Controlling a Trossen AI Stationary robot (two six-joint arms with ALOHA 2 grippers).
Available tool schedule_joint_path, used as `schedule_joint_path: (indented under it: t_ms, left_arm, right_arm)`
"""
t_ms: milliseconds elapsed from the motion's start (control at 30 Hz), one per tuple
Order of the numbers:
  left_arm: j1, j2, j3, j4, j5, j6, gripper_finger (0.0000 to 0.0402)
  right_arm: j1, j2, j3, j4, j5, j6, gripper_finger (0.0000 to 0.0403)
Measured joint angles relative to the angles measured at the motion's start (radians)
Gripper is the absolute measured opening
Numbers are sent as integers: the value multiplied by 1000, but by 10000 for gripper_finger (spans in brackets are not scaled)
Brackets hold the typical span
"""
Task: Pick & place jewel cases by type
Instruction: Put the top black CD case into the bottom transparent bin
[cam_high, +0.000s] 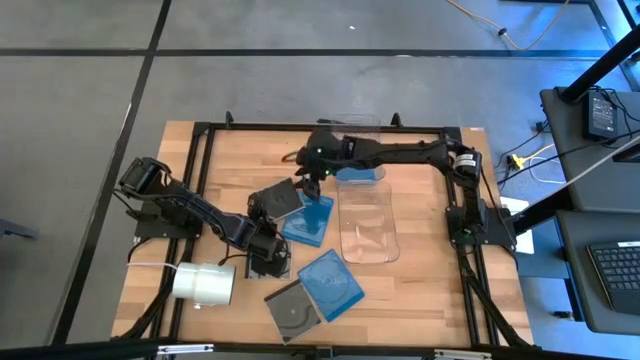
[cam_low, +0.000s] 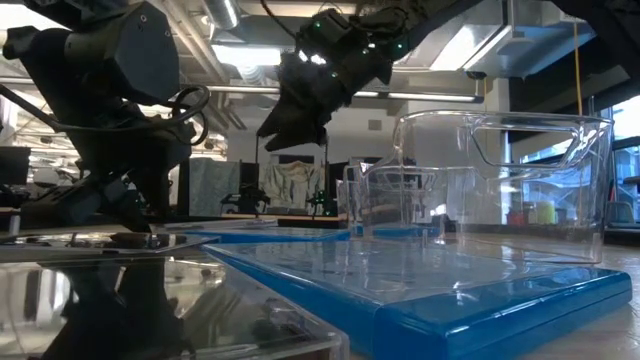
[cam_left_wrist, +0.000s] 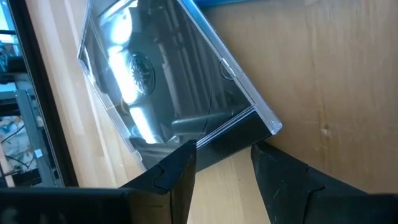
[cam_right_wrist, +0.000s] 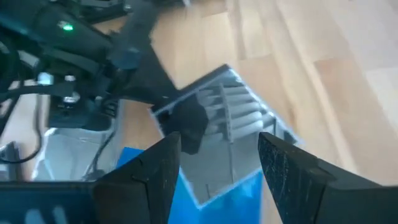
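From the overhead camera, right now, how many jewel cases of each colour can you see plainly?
Blue jewel cases: 3
Dark jewel cases: 2
Total: 5 seen plainly; the left arm may hide another.

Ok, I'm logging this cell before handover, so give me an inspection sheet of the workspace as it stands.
Surface: wooden table, black frame rails along its edges.
Job's things: blue jewel cases and dark jewel cases spread across the table's middle and front; another blue one in the far clear bin.
Clutter: white roll; near clear bin.
Grippers: left pincer open at a dark case's corner; right pincer open above a dark case.
Cables: white cable by the roll.
Surroundings: grey floor, desk with keyboard.
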Motion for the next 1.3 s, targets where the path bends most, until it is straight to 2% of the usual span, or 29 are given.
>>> schedule_joint_path:
  t_ms: [233, 433, 633, 967, 1300]
  left_arm:
    - [0, 1, -1, 1, -11, 42, 155]
    - [0, 2, -1, 1, -15, 52, 155]
    - [0, 2, -1, 4, -15, 52, 155]
    - [0, 2, -1, 5, -16, 52, 155]
    - [0, 2, -1, 5, -17, 53, 155]
  right_arm:
    - [27, 0, 0, -63, 10, 23, 218]
    - [55, 32, -2, -82, 150, -51, 218]
    - [83, 100, -2, -57, 150, -142, 218]
    - [84, 161, -3, 54, 152, -181, 218]
    - [84, 211, -2, 53, 150, -187, 218]
